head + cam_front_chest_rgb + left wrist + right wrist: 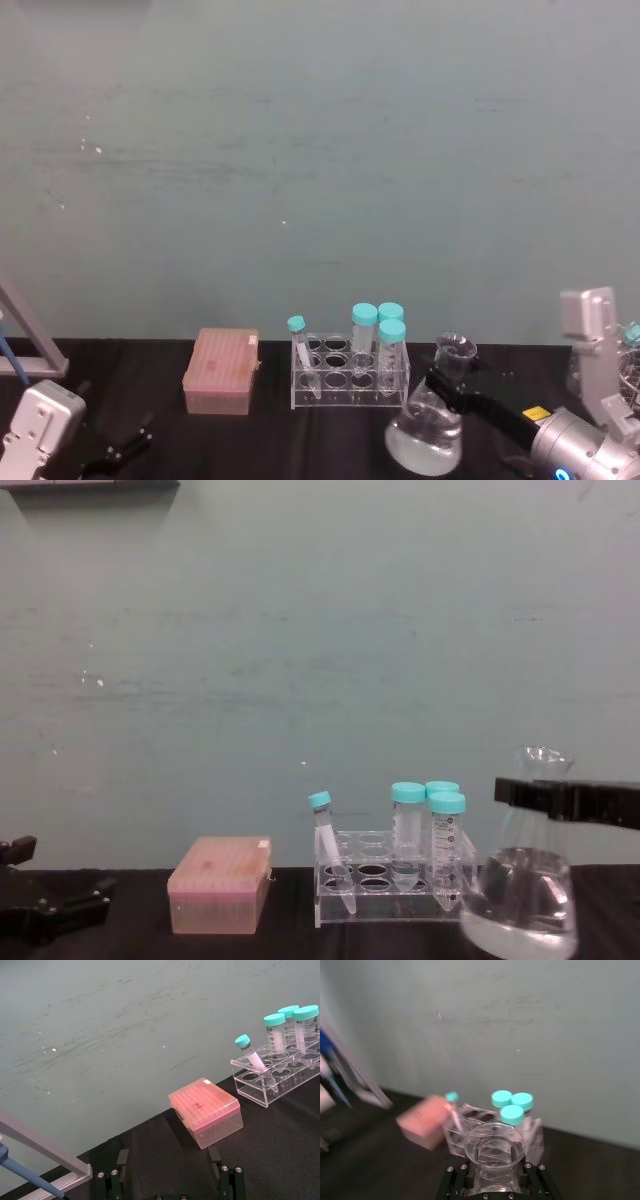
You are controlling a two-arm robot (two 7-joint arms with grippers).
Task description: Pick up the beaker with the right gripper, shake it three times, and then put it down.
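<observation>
The beaker (425,432) is a clear conical flask with clear liquid in its wide base, standing just right of the tube rack. My right gripper (446,386) is shut on its narrow neck below the flared rim. From the side, the black fingers (566,801) cross the neck of the beaker (520,895), which leans slightly. I cannot tell whether its base touches the table. In the right wrist view the beaker's rim (494,1141) sits between the right gripper's (492,1181) fingers. My left gripper (122,450) rests open at the near left, holding nothing.
A clear rack (350,375) holds several teal-capped tubes, close to the beaker's left. A pink tip box (221,371) lies left of the rack. A white part of my right arm is at the far right, and a metal frame (30,335) at the far left.
</observation>
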